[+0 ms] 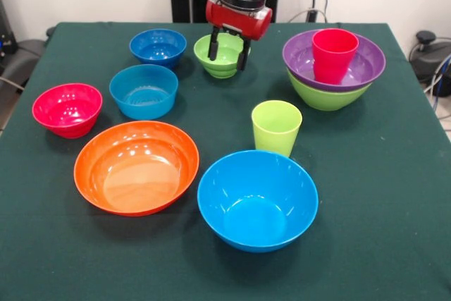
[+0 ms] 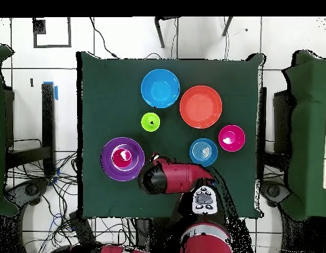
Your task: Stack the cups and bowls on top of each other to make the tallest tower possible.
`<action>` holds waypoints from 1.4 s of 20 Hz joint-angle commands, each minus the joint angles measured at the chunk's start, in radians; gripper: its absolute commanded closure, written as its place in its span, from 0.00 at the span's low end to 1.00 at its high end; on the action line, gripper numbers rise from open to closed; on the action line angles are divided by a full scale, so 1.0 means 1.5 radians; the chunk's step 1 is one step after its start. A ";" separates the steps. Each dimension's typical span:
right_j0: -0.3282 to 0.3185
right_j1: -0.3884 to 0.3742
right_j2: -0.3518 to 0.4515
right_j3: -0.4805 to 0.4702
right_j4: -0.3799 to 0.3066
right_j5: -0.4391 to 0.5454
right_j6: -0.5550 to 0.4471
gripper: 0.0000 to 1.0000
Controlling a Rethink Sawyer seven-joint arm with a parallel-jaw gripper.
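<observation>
Nearest the front camera sits the large light blue bowl; at twelve o'clock my gripper straddles the small green bowl's rim, fingers open, ready to close

Tower: large lime-green bowl at base, wide purple bowl nested in it, red cup upright inside; it stands at the far right of the front view. Lime-green cup upright, alone, just behind the large light-blue bowl. Large orange bowl beside it to the left. Small pink-red bowl at the left edge. Small light-blue bowl near the dark-blue bowl. Small lime-green bowl at the far centre. All bowls upright.
</observation>
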 commanded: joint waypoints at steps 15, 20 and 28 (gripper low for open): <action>-0.013 0.062 0.073 -0.039 0.042 0.000 0.063 0.00; -0.034 0.067 0.100 -0.030 0.048 0.012 0.052 0.00; -0.035 0.081 0.101 -0.034 0.049 0.011 0.049 0.00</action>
